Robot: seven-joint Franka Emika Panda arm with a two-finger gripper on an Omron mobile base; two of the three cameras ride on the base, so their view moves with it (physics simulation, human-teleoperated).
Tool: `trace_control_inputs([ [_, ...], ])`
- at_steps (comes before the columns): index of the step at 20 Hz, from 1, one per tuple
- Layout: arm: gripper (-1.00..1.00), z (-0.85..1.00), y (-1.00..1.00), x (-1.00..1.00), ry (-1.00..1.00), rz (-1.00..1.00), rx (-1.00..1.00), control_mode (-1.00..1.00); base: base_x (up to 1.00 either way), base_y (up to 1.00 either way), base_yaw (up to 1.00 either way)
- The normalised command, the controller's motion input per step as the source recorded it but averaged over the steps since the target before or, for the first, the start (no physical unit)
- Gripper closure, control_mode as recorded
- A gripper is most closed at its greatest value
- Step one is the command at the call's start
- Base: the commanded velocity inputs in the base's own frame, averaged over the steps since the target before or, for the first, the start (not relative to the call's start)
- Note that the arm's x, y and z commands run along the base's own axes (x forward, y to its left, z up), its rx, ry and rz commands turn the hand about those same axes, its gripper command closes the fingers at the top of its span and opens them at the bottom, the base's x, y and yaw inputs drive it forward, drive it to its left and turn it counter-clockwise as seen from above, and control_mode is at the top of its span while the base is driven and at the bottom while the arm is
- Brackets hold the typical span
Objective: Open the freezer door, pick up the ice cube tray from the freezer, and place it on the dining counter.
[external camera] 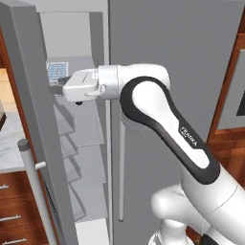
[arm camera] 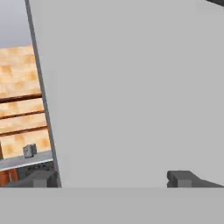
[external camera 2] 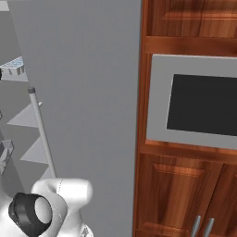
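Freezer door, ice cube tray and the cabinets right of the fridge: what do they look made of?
The freezer door looks like matte grey painted metal or plastic: flat, no gloss. The ice cube tray looks like white plastic with pale blue cells, too small to tell more. The cabinets look like reddish-brown wood with visible grain and a slight sheen.

The ice cube tray (external camera: 57,72) lies on the freezer's upper shelf (external camera: 79,63).

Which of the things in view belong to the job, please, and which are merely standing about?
Job: freezer door, open; ice cube tray on a freezer shelf; gripper, facing the door's inner face.
Standing about: wider fridge door, wall oven, wood cabinets.
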Motion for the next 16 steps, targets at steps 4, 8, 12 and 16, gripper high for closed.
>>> trace_control_inputs([
  [4, -1.0, 0.0, 0.8, 0.0, 0.0, 0.13, -0.07, -1.0, 0.0, 0.0, 0.0],
  [8, -1.0, 0.01, 0.57, -0.01, 0.0, 0.09, -0.04, -1.0, 0.0, 0.0, 0.0],
  [12, -1.0, 0.15, -0.54, -0.02, 0.0, 0.0, 0.07, -1.0, 0.0, 0.0, 0.0],
  [16, -1.0, 0.01, -1.0, 0.0, 0.01, -0.12, 0.22, -1.0, 0.0, 0.0, 0.0],
])
